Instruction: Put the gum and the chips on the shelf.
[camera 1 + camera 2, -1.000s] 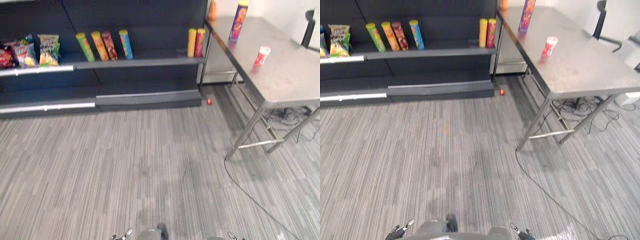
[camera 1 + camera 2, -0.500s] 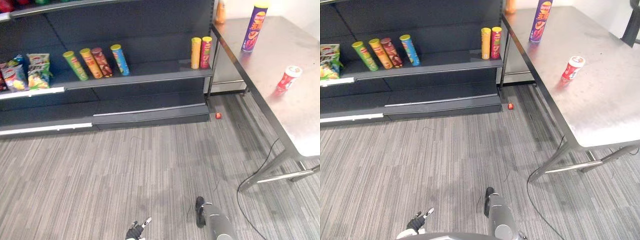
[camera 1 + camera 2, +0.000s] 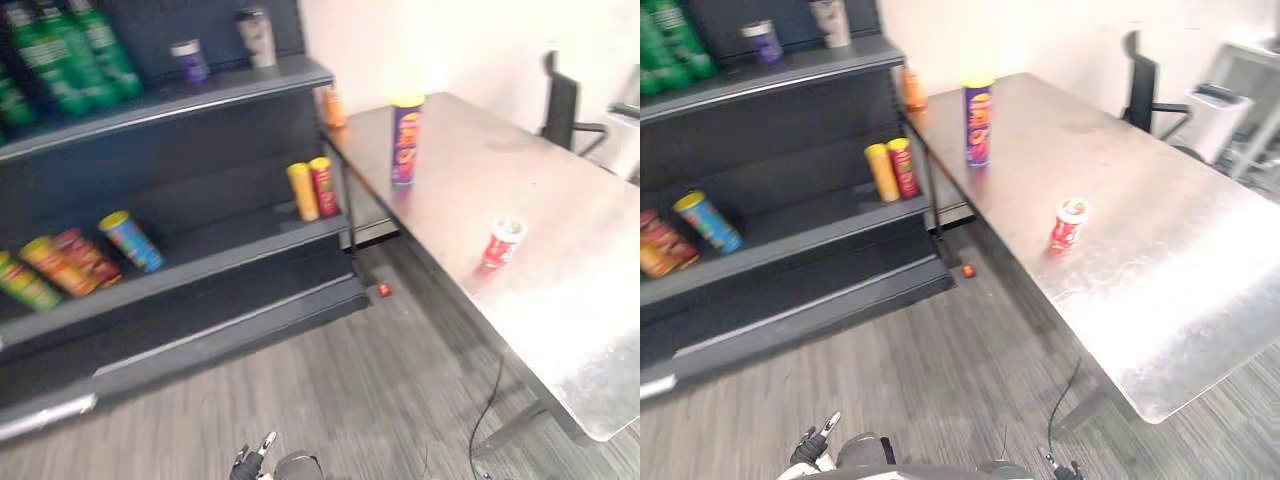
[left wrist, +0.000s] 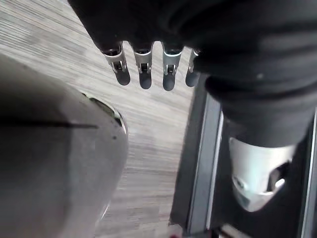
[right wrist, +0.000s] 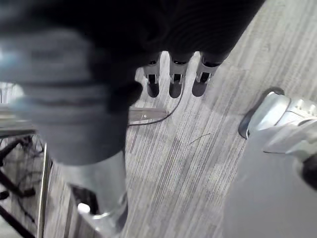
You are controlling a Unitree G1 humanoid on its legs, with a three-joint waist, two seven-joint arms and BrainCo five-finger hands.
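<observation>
Approach phase: left hand (image 4: 144, 67) and right hand (image 5: 175, 79) hang straight-fingered and empty, chips can (image 3: 406, 145) and gum tub (image 3: 502, 241) on the table (image 3: 570, 280), so next close in and grasp.

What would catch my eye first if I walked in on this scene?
A tall purple chips can stands on the steel table, with a small red gum tub nearer the table's middle. To the left, a dark shelf carries green bottles up top and colourful cans lower down. The left hand and right hand hang open, empty.
</observation>
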